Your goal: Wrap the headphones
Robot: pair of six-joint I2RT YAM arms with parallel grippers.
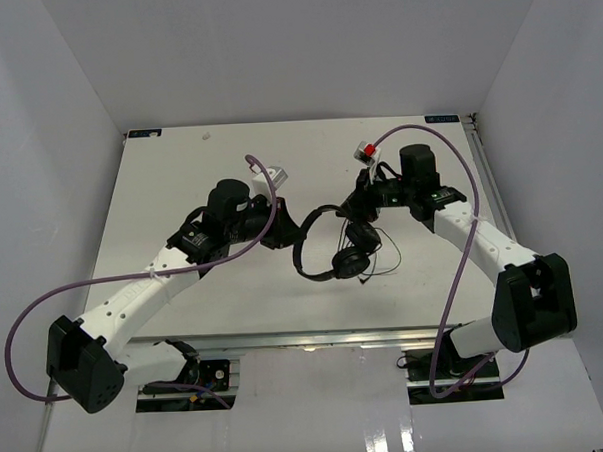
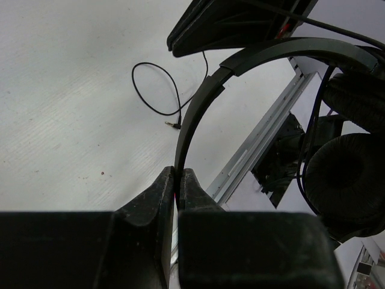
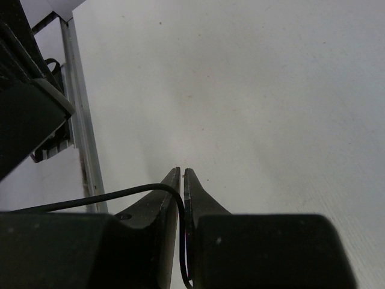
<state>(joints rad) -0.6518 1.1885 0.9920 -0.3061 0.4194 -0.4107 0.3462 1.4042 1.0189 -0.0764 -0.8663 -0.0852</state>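
Plain white walls box in a matte white tabletop with a metal rail along its near edge. Over the tabletop's middle, the headphones hang between both arms. The left claw is pressed onto the thin headband. The right claw pinches the black cord, whose plug end lies looped on the tabletop.

White table, metal rail, white walls.

Both arms reach inward, pincers near each other; left pincer clamps the headband, right pincer the cord.
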